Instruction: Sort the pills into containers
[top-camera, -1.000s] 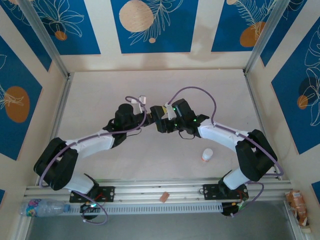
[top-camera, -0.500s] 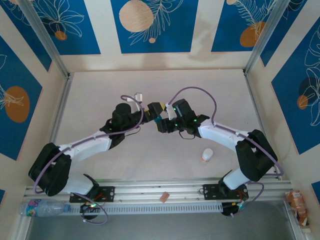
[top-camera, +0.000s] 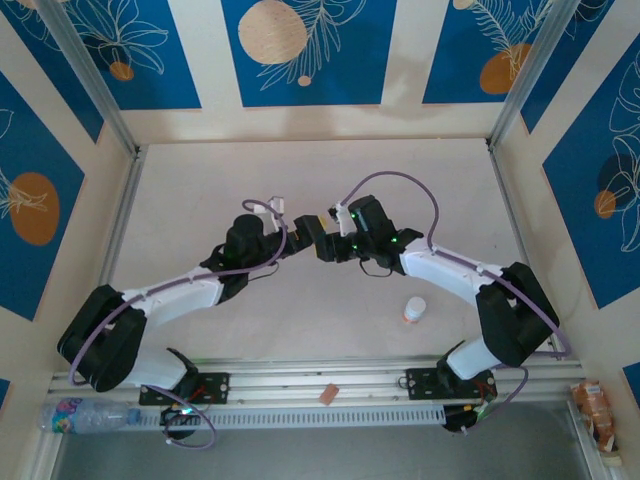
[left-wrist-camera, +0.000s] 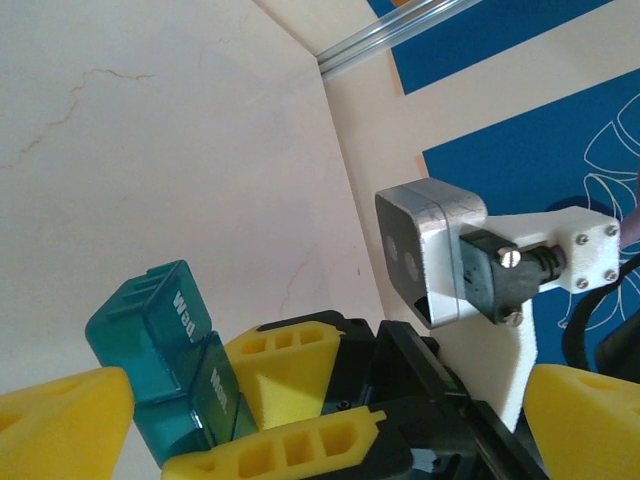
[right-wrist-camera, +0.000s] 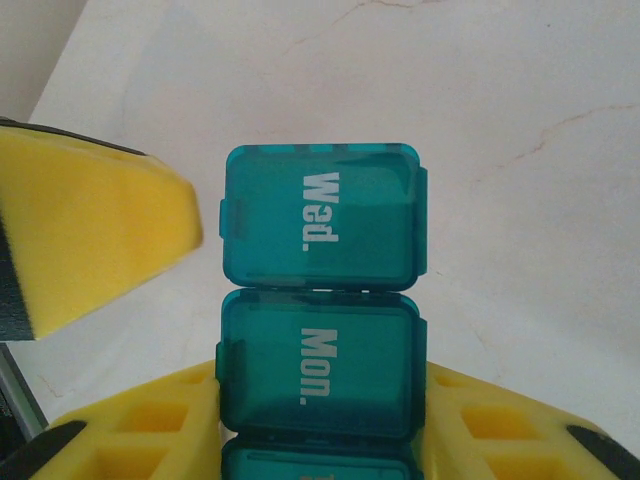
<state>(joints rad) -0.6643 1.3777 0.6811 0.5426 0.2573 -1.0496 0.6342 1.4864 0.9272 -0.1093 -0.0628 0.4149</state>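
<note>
Step in hand: The robot looks like it is getting the pill box (right-wrist-camera: 318, 330) ready to open. No pills are in it yet, so the sorting looks to be near its start.
Right pincer (right-wrist-camera: 320, 395): It is clenched on the pill box. Its two yellow fingers squeeze the sides of the part marked "Mon."
Left pincer (left-wrist-camera: 330, 375): It is spread wide and grasps nothing. One of its yellow fingers (right-wrist-camera: 90, 230) sits just beside the box, off to the side of the right pincer's tips.
Where the pill box is: It pokes straight out past the right pincer's fingertips. The part marked "Wed." is the far end. Another part sits deeper back between the fingers.
Lids: The Wed. lid (right-wrist-camera: 320, 215) and the "Mon." lid both look shut.
White bottle (top-camera: 414, 310): It stands on the table (right-wrist-camera: 520, 120), well apart from both pincers, back near the right arm's base.
Next move: The left pincer likely has to catch the little lip at the side of the Wed. lid and flip it up. The right pincer should hold tight so the box does not twist.
Watch out: The lip is tiny, so the finger could slip off.
</note>
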